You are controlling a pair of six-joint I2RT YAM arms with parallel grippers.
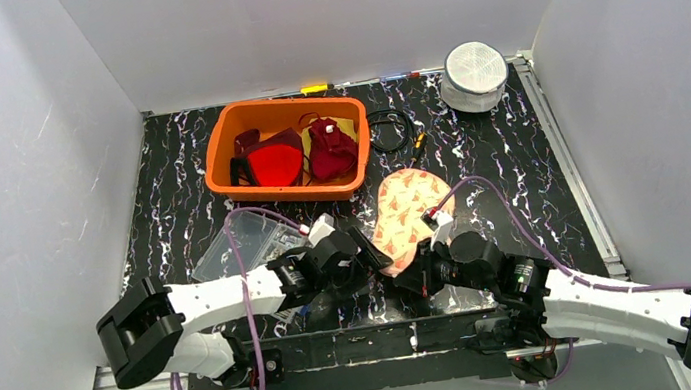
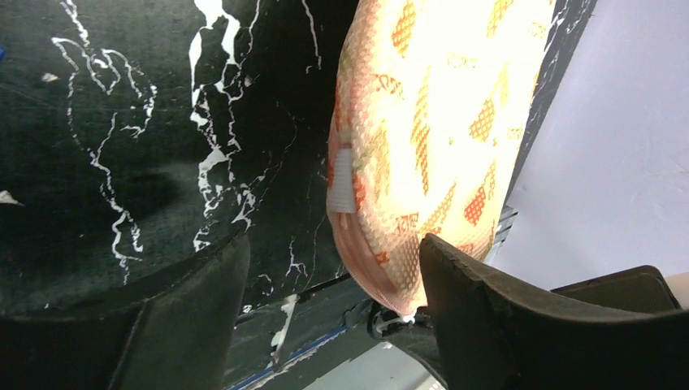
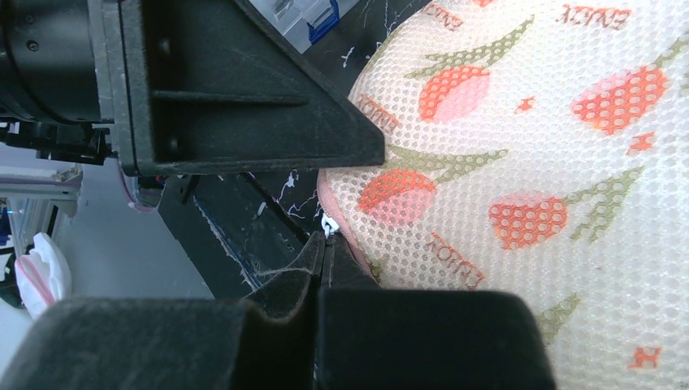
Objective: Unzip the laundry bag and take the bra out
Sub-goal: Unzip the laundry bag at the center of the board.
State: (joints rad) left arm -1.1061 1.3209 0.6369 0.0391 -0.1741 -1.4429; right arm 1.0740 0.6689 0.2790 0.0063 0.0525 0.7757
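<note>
The left gripper (image 2: 333, 248) stood with its fingers well apart, astride the near end of the laundry bag (image 2: 439, 122) and clamped on nothing; the patterned mesh bag lay on the black marbled table (image 1: 519, 162) between the two arms; the right gripper (image 3: 325, 244) was pinched together on the white zipper pull (image 3: 327, 221) at the bag's pink edge.

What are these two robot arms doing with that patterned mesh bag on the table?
They are working on a mesh laundry bag that lies on the black table, in order to unzip it. The right gripper is shut on the small white zipper pull at the bag's near edge. The left gripper is open, its jaws on either side of the same edge, not yet closed on it. The bag looks zipped, and no bra is out of it.
</note>
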